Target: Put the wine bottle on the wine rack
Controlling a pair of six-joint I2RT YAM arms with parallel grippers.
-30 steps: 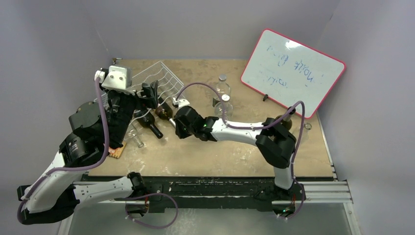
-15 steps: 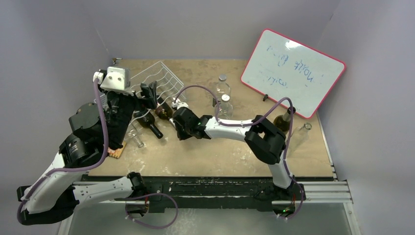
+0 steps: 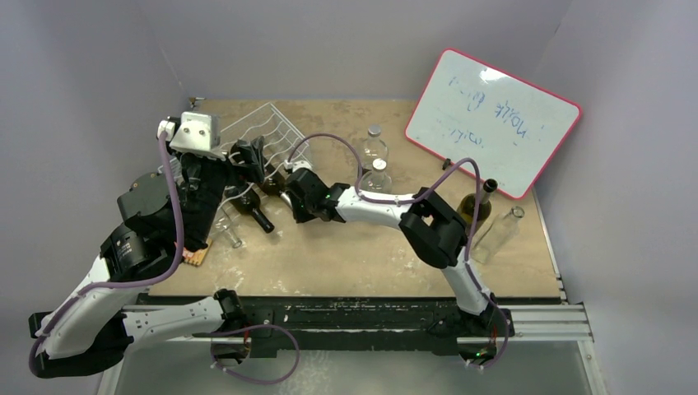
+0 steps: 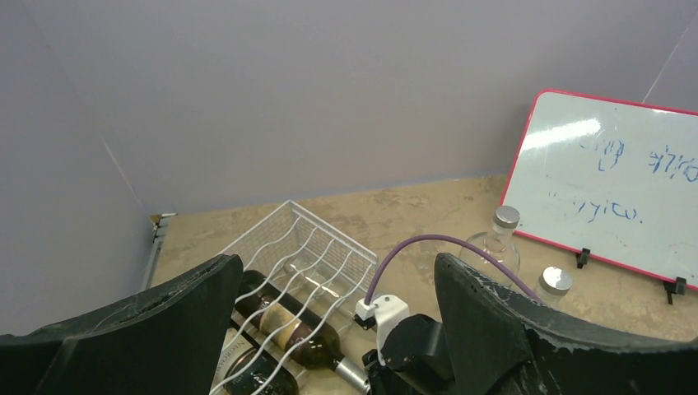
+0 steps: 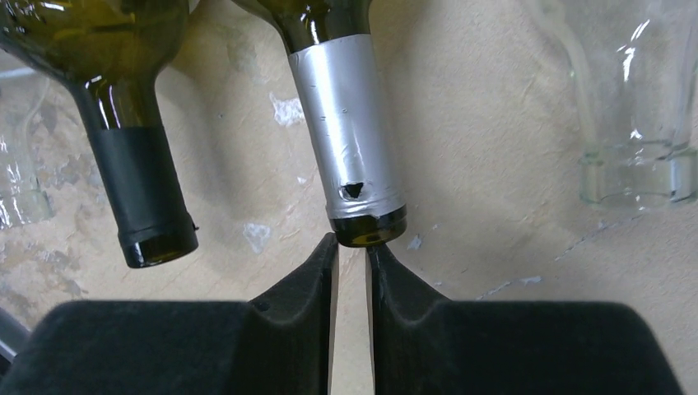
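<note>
I've nudged the right gripper (image 5: 352,247) toward the wine rack (image 3: 267,127); jaws together, wine bottle (image 5: 346,123) lying neck-first dead ahead.

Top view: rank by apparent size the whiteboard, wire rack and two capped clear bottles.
1. Red-framed whiteboard
2. White wire rack
3. Farther capped clear bottle and nearer capped clear bottle: alike, unranked

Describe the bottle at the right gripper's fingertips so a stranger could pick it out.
Find the white wire rack at the far left of the table. Bottles lie on its near side, necks outward; take the silver-foil-necked bottle, flanked by a black-capped bottle and a clear bottle.
</note>
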